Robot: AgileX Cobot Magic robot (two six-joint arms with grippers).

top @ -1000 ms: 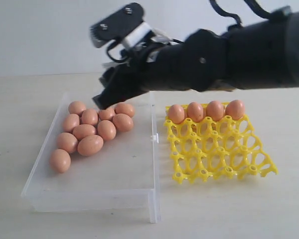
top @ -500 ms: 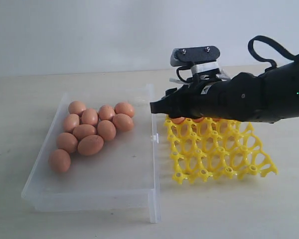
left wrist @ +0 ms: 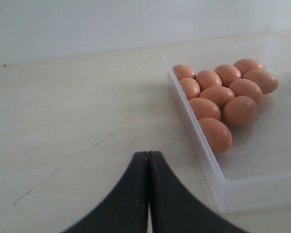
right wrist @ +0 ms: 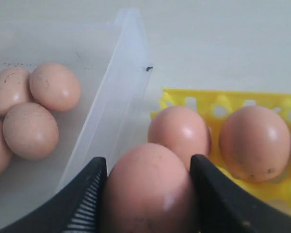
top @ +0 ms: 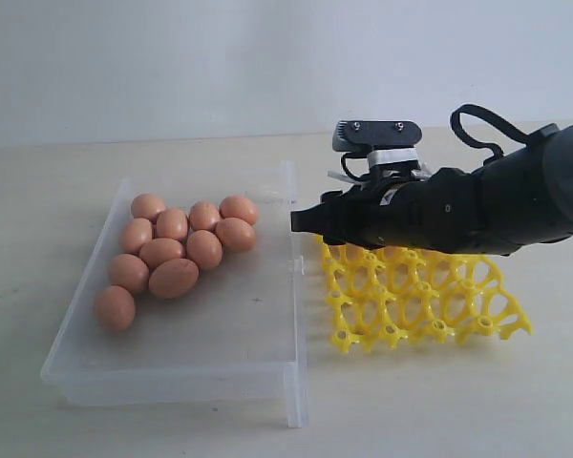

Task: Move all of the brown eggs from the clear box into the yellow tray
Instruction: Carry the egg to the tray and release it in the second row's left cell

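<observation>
Above the yellow tray's [top: 430, 307] corner by the clear box [top: 220, 348] — grips one brown egg [right wrist: 148, 199] in the right gripper's [right wrist: 148, 166] wide-set jaws; leaves eleven brown eggs [top: 173, 278] in the box; presses left gripper's [left wrist: 148, 160] jaws together, empty.

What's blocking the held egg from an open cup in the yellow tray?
Nothing visible. The right pincer holds a brown egg over the yellow tray; two seated eggs lie just beyond it, and the front cups look empty.

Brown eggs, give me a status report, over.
Right gripper shut on one brown egg at yellow tray's edge. Left gripper shut, empty, outside clear box. Eleven brown eggs in box. Nothing seen blocking.
</observation>
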